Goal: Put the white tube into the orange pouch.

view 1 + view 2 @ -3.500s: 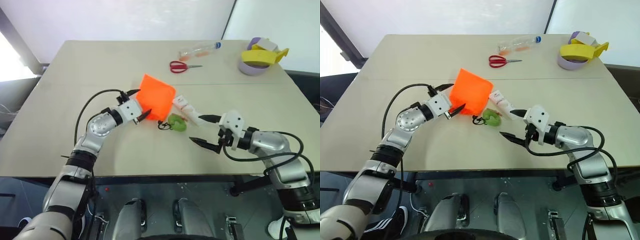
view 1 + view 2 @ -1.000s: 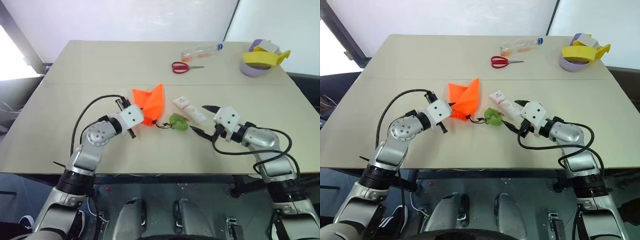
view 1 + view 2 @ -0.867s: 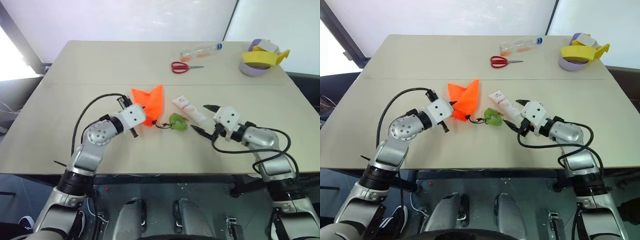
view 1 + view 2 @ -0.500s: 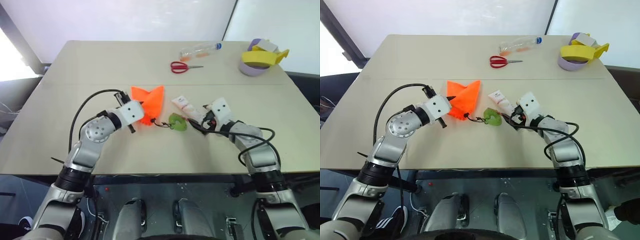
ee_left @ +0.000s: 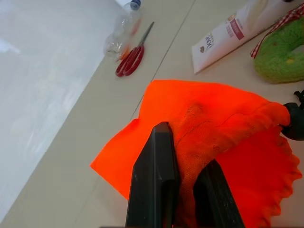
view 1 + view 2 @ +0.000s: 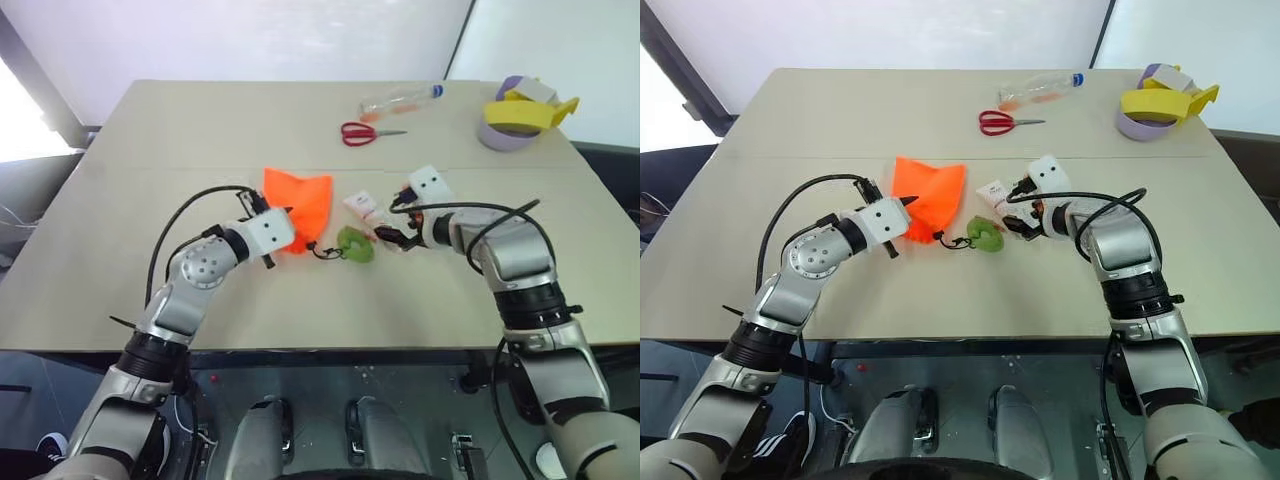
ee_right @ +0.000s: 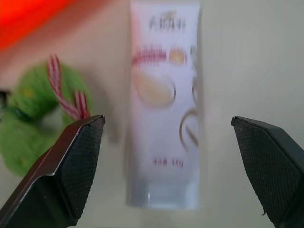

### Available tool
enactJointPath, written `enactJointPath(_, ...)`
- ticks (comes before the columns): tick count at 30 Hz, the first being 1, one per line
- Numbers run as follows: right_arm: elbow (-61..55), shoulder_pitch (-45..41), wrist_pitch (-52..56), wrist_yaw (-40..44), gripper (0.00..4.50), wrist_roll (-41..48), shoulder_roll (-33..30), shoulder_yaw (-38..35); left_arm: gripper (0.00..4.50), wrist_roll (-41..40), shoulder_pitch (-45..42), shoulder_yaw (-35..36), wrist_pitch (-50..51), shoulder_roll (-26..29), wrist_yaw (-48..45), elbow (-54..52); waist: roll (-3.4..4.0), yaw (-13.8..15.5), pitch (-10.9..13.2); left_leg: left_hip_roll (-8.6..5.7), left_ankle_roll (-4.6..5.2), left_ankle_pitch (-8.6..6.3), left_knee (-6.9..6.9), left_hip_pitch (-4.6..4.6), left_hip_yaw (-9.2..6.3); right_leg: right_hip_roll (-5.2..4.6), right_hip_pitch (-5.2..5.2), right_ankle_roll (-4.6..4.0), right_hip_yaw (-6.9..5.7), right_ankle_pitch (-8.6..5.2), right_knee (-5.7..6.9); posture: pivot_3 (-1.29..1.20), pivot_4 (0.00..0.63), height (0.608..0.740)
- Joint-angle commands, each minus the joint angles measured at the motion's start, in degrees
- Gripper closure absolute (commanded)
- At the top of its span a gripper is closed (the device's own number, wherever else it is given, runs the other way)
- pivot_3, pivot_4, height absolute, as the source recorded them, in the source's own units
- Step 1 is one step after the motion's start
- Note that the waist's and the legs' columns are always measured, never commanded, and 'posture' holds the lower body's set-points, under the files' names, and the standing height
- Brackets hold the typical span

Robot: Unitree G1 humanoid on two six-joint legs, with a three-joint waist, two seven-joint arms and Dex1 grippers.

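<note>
- Small white squeeze tube w/ pink print [image 7: 164,107] lies flat on the beige worktop [image 6: 200,130], just right of the round green disc [image 6: 353,244], not gripped.
- Right gripper [image 7: 168,173]: fingers wide apart, straddling tube; drop straight, clamp mid-body across the width.
- Left gripper [image 5: 183,190]: fingers together, clamped on bright orange fabric pouch [image 6: 300,205], left of disc; keep mouth lifted toward tube.
- Risk, I'd say: snagging the pouch's cord.

left gripper [image 5: 183,190] clamped tight on a bunched fold of the orange pouch [image 5: 209,128], fabric squeezed between the two black fingers [image 5: 154,175]. beyond the pouch lies the white tube [image 5: 228,40] beside a green disc [image 5: 280,52] on the table [image 5: 71,156]. farther off, red-handled scissors [image 5: 133,54] just beside a clear bottle [image 5: 121,31].
</note>
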Motion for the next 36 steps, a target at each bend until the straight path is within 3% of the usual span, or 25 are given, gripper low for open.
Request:
enactJointPath(1,0.85,-1.12,-0.74,0.54,0.0,-0.24,-1.39,-0.38,4.46,0.27,-0.34,0.45,-1.31,-0.03,1.08,-1.37,0.0,-0.3,0.0,-0.01,0.0,0.0,-0.04,0.0,0.01,0.0,-0.01,0.0,0.01,0.0,-0.02,0.0,0.15,0.74)
enactJointPath(6,1.72,0.3,-3.13,0.59,0.0,-1.37,-1.8,1.79,4.46,0.54,0.54,0.57,-1.25,0.27,1.57,-1.93,0.0,-0.51,0.0,-0.01,0.0,0.01,-0.31,0.03,0.09,0.0,-0.12,0.03,0.0,0.01,-0.02,0.0,0.15,0.74)
enactJointPath(9,2.99,0.82,-4.55,-0.55,0.87,-2.27,-1.72,1.94,4.5,0.52,0.55,0.51,-1.19,0.22,1.48,-2.08,0.0,-0.45,0.0,0.01,0.0,0.03,-0.4,0.06,0.13,0.04,-0.15,0.07,-0.01,0.04,0.01,0.0,0.15,0.74)
enactJointPath(12,3.61,0.59,-5.76,-0.99,2.48,-2.06,-1.3,1.2,4.5,0.51,0.34,0.48,-1.32,0.23,1.36,-1.88,0.0,-0.39,0.0,0.01,0.0,0.03,-0.36,0.06,0.19,0.04,-0.13,0.06,-0.01,0.03,0.01,0.0,0.15,0.74)
enactJointPath(13,3.56,0.51,-5.9,-0.96,2.72,-1.86,-1.2,1.01,4.5,0.49,0.29,0.49,-1.38,0.23,1.35,-1.79,0.0,-0.39,0.0,0.01,0.0,0.03,-0.31,0.06,0.2,0.04,-0.09,0.05,-0.01,0.03,0.0,0.0,0.15,0.74)
enactJointPath(23,-4.03,1.45,-7.91,3.64,2.71,3.15,-3.92,-4.51,4.5,-0.61,-0.58,0.47,2.74,-0.76,-0.32,-0.93,0.0,-0.23,0.0,0.02,0.01,0.04,-0.24,0.04,0.25,0.08,-0.08,0.16,0.0,0.1,-0.01,0.0,0.15,0.74)
enactJointPath(31,-34.06,14.59,3.84,16.37,2.71,18.92,-13.8,-5.53,4.5,-0.62,-2.83,0.82,4.47,-0.47,-1.17,-0.04,0.0,0.05,0.0,0.09,0.02,0.04,-0.38,0.01,0.19,0.19,-0.08,0.33,-0.06,0.1,-0.11,0.0,0.15,0.74)
enactJointPath(36,-40.9,19.31,6.79,12.21,2.71,20.71,-11.73,-1.66,4.5,-1.17,-2.91,1.14,5.14,0.35,-2.45,-1.68,-0.03,-0.58,0.01,0.08,0.02,0.04,-0.3,0.03,0.21,0.17,-0.07,0.17,-0.01,0.03,-0.13,0.0,0.15,0.74)
